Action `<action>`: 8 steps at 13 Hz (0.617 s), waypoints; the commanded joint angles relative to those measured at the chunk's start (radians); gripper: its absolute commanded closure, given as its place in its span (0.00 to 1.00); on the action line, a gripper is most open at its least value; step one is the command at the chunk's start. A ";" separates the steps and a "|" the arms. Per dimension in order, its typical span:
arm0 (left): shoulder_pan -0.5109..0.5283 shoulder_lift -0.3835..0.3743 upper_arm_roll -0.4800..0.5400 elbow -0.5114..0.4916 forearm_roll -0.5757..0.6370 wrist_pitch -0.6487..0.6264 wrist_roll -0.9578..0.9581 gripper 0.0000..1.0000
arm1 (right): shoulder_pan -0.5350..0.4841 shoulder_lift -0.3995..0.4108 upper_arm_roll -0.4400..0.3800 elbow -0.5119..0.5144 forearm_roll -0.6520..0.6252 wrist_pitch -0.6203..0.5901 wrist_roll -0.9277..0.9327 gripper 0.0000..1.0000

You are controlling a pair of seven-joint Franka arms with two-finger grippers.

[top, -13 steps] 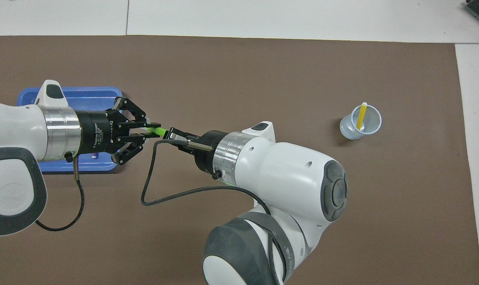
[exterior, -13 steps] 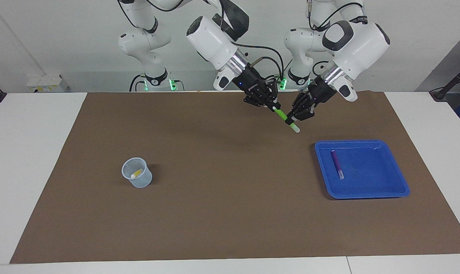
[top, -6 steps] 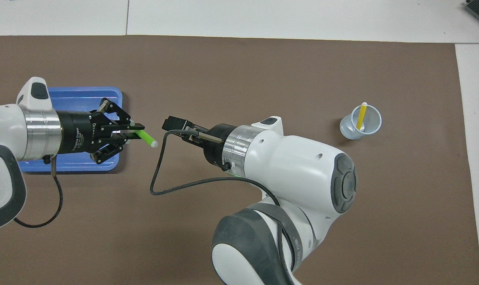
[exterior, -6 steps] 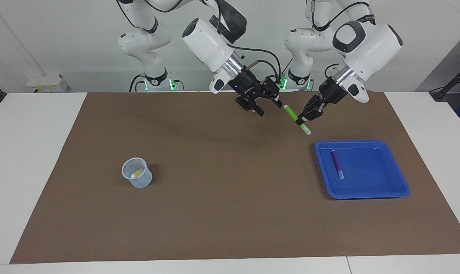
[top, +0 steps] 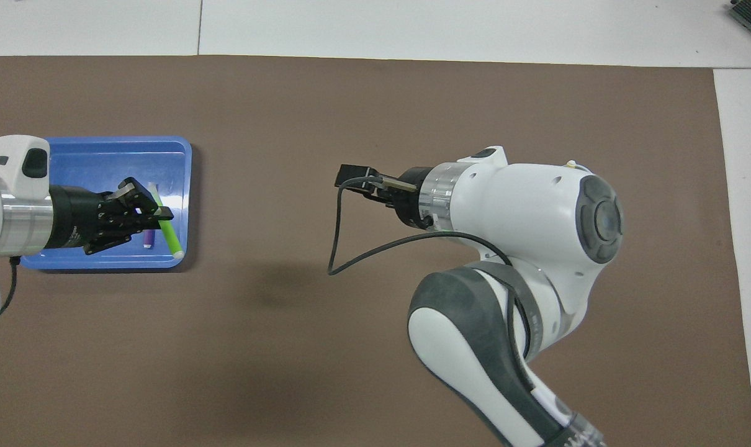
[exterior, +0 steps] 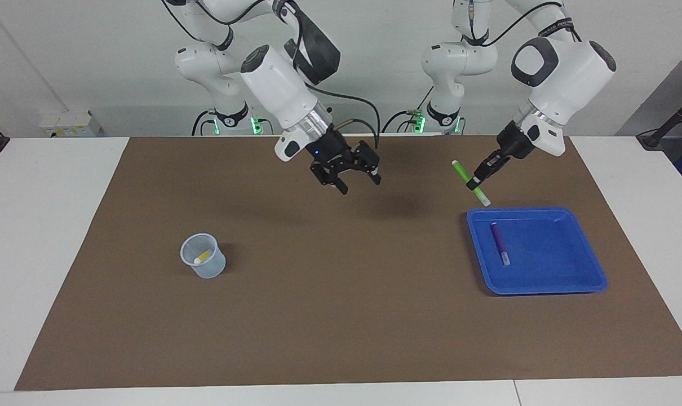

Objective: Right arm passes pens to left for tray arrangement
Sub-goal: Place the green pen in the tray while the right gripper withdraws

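**Green pen over tray edge, placement pending**

**Key relation.** The left gripper point(exterior: 479, 174) pinches the green pen point(exterior: 469, 181) near its middle, fingertips pressed together on the barrel. In the facing view the pen hangs tilted, its pale end lowest and just above the tray point(exterior: 583, 248) rim nearest the robots, at the corner toward the table's middle. The tray floor lies below the pen and farther from the robots. The overhead view shows the pen's long axis roughly parallel to the purple pen point(exterior: 499, 242), just beside it on the side toward the table's middle. The coming move is judged to be a short carry farther over the tray, then a descent with the pen levelled.

**Arms.** The left arm alone holds a pen and is by far the nearer to the tray. The right gripper point(exterior: 352, 173) hangs over bare mat near the table's middle, fingers spread, holding nothing, well apart from the tray.

**Containers.**
- Tray: holds the purple pen, lying flat, long axis running from nearer to farther from the robots. The rest of the floor is bare.
- Cup point(exterior: 203, 255): stands toward the right arm's end of the table and holds the yellow pen point(exterior: 202, 257), leaning against its wall.

**Risk.** A release from the present tilt could let the pen strike the rim and roll onto the mat.
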 commanded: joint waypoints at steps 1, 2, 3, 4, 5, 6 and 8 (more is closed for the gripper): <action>0.082 0.040 -0.006 -0.009 0.023 -0.009 0.235 1.00 | -0.140 -0.036 0.011 -0.052 -0.138 -0.058 -0.154 0.00; 0.099 0.053 -0.006 -0.005 0.025 0.000 0.304 1.00 | -0.192 -0.026 0.011 -0.050 -0.174 -0.061 -0.257 0.00; 0.106 0.067 -0.006 0.001 0.030 0.003 0.338 1.00 | -0.233 -0.010 0.011 -0.044 -0.194 -0.069 -0.348 0.02; 0.109 0.080 -0.006 0.014 0.052 0.005 0.351 1.00 | -0.270 0.011 0.010 -0.015 -0.238 -0.130 -0.418 0.08; 0.109 0.098 -0.006 0.038 0.087 0.005 0.359 1.00 | -0.303 0.029 0.011 0.041 -0.330 -0.215 -0.462 0.11; 0.111 0.128 -0.006 0.067 0.120 0.011 0.388 1.00 | -0.321 0.060 0.015 0.089 -0.420 -0.262 -0.474 0.12; 0.131 0.204 -0.003 0.147 0.216 0.025 0.484 1.00 | -0.343 0.083 0.016 0.117 -0.539 -0.303 -0.502 0.16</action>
